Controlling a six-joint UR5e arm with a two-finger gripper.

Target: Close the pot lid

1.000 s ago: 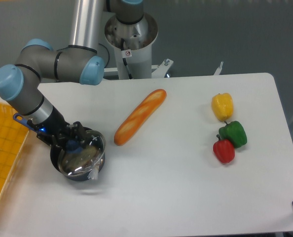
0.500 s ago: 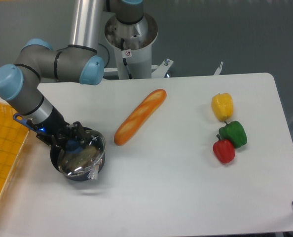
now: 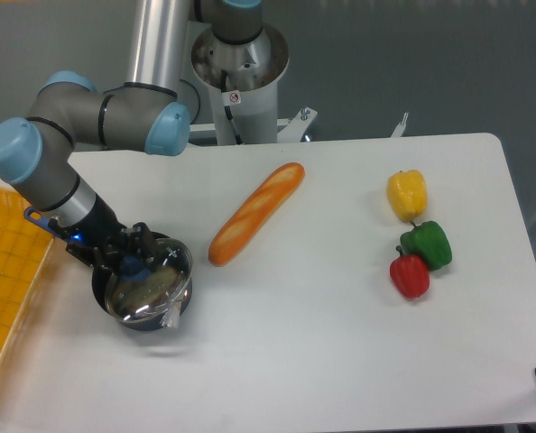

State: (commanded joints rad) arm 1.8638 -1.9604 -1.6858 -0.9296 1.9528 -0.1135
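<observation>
We found the pot (image 3: 142, 298) at the 8 o'clock side of the white table (image 3: 340, 343), near the left edge. The pot lid (image 3: 149, 289) was tilted over it, its metal rim out of line with the pot's dark wall, so it was not fully seated all the way round; the near side caught a bright glare. The pot's handle was hidden from us.

The gripper (image 3: 133, 257) was down over the lid at its 10 o'clock edge, where the knob was. The dark fingers (image 3: 146, 240) stood apart over that spot, with the blue knob between them, but we could not tell whether they were clamped on it or merely around it. The arm (image 3: 51, 171) reached in from 12 o'clock, folding down to the pot from the base at the back of the table.

A baguette (image 3: 255, 213) lay at 2 o'clock from the pot, apart from it, slanting up to the right. Well apart, toward 3 o'clock, we saw a yellow pepper (image 3: 407, 194), a green pepper (image 3: 428, 244) and a red pepper (image 3: 411, 275), the green and red touching. A yellow mesh tray (image 3: 6, 271) lay just beside the pot at 9 o'clock.
</observation>
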